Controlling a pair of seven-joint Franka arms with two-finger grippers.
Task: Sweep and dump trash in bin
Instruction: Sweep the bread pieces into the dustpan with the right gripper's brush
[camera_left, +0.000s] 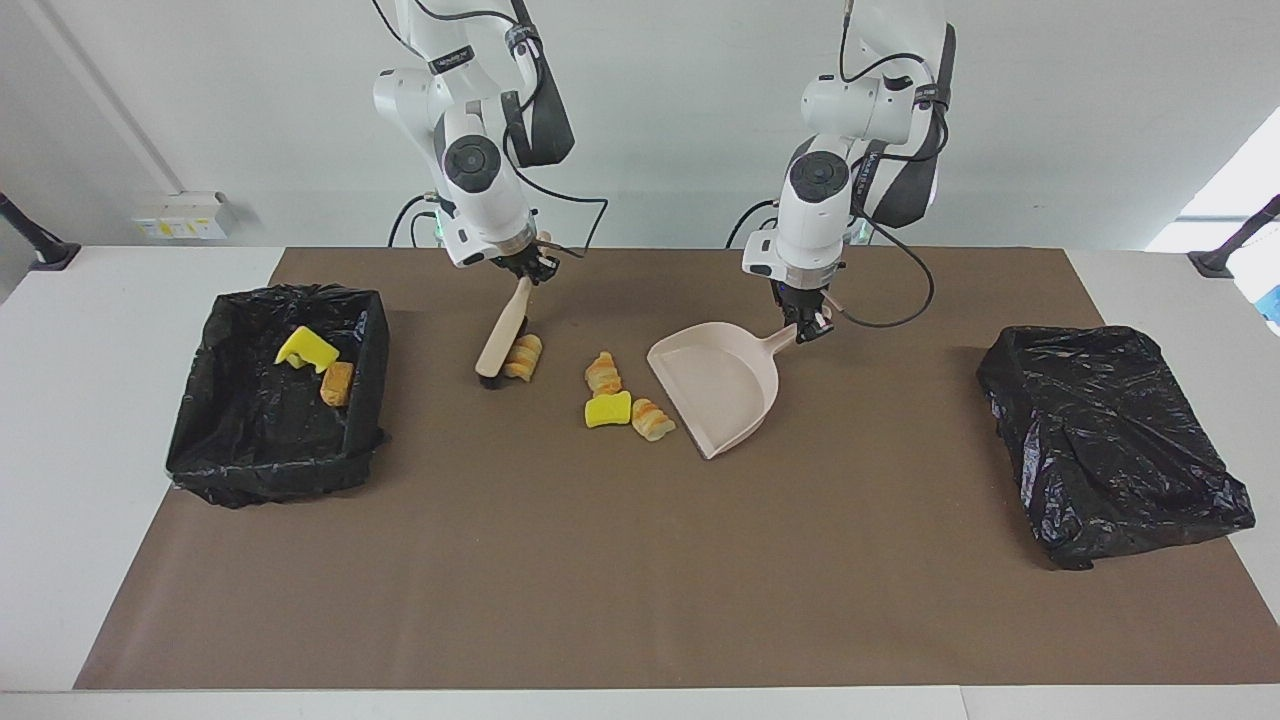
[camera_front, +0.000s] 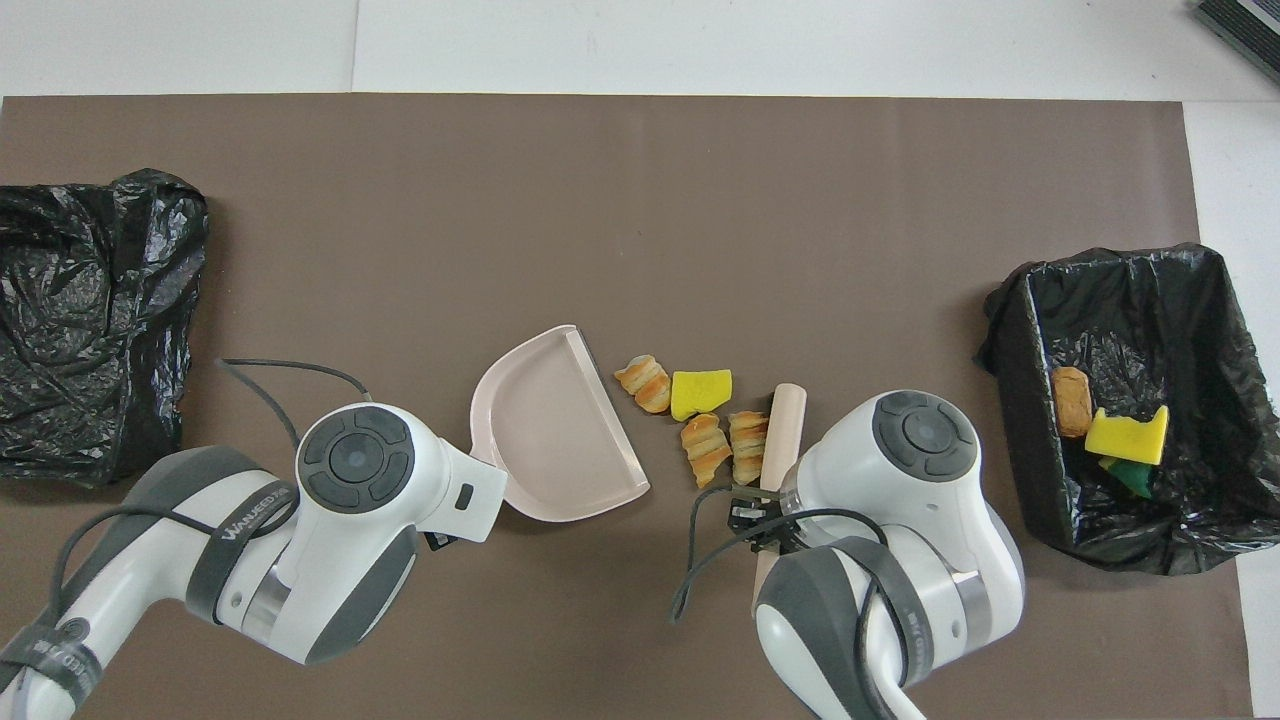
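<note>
Gripping the brush, the right end effector presses one pastry scrap; left end effector clamps the dustpan handle.

In the overhead view the dustpan handle hides beneath the left arm.

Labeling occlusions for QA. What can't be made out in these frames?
- Right gripper: overhead view, hidden under its own arm.
- Left gripper on dustpan handle: overhead view, covered by its wrist.
- Green-backed sponge in bin: partly hidden by liner folds.
- Covered black bag: contents unseen, both views.
</note>
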